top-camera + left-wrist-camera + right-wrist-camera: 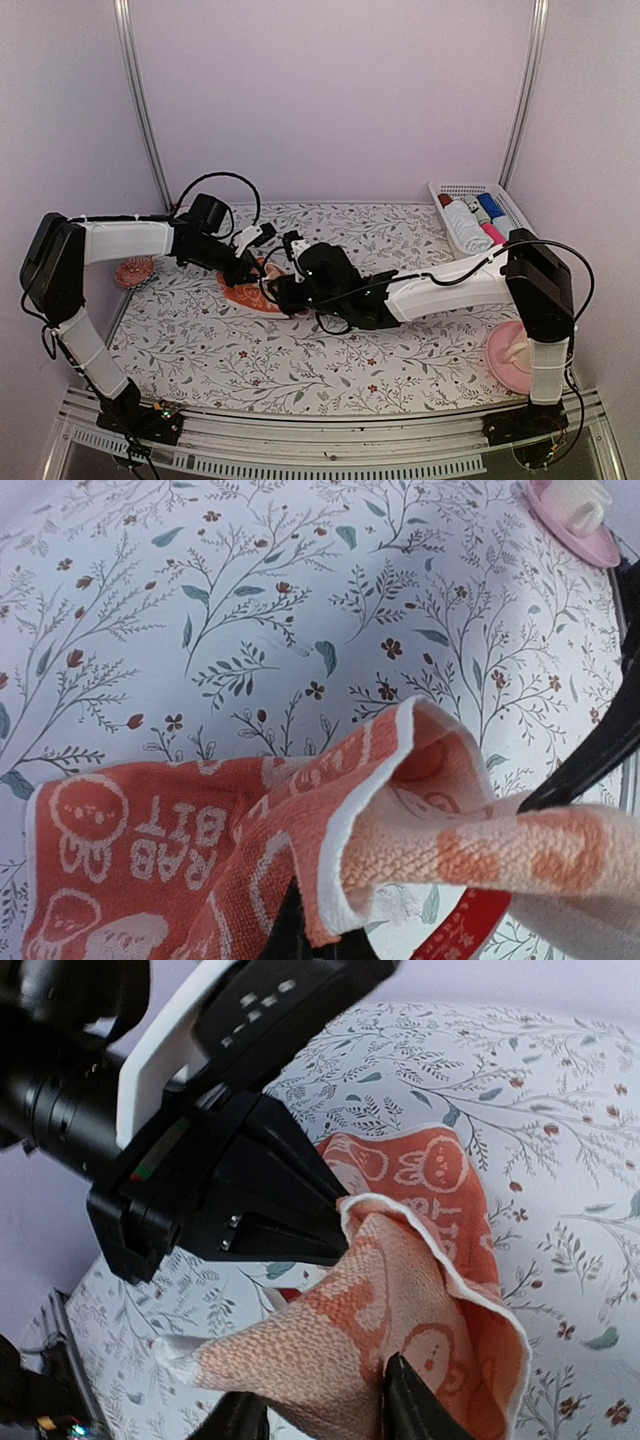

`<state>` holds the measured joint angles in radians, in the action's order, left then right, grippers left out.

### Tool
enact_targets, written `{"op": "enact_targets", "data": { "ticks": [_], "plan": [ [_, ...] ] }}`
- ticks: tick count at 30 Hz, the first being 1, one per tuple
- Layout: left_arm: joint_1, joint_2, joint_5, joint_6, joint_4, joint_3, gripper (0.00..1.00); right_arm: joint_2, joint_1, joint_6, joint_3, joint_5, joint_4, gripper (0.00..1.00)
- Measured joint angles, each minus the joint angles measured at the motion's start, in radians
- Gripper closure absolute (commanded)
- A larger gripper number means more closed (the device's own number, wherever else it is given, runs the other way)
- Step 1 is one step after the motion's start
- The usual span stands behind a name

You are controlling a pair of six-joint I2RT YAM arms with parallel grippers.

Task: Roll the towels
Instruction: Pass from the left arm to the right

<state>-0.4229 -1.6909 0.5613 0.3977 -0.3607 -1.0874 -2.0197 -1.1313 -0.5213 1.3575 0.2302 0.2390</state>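
Note:
The orange-red towel (243, 297) with white rabbit prints lies partly flat on the floral table cover, with one edge lifted and folded over (150, 840) (420, 1180). My left gripper (260, 274) is shut on that raised edge; in the right wrist view its black jaws (335, 1210) meet at the white hem. My right gripper (286, 292) (325, 1412) reaches in from the right. The bunched fold fills the space between its two black fingers (415, 1400), and it is closing on that fold. A red label (465, 920) hangs under the fold.
A white basket (437, 190) at the back right holds several rolled cloths. A pink dish (510, 360) (580, 520) sits by the right arm's base. A small pink patterned object (133, 270) lies at the left edge.

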Motion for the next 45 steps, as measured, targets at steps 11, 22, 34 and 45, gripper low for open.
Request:
{"op": "enact_targets", "data": {
  "ticks": [11,22,34,45],
  "plan": [
    [0.005,0.000,0.046,0.057,-0.068,-0.037,1.00,0.085,0.000,0.078,-0.103,0.139,-0.076,0.98],
    [0.065,-0.001,0.017,0.066,-0.077,-0.148,0.99,0.454,0.019,0.101,-0.328,0.229,-0.194,0.98],
    [0.038,-0.060,-0.128,0.052,-0.041,-0.164,0.19,0.499,0.045,0.106,-0.355,0.200,-0.377,0.98],
    [-0.219,0.084,-0.193,0.130,-0.073,-0.068,0.21,0.443,0.092,0.075,-0.360,0.164,-0.441,0.97]
  ]
}}
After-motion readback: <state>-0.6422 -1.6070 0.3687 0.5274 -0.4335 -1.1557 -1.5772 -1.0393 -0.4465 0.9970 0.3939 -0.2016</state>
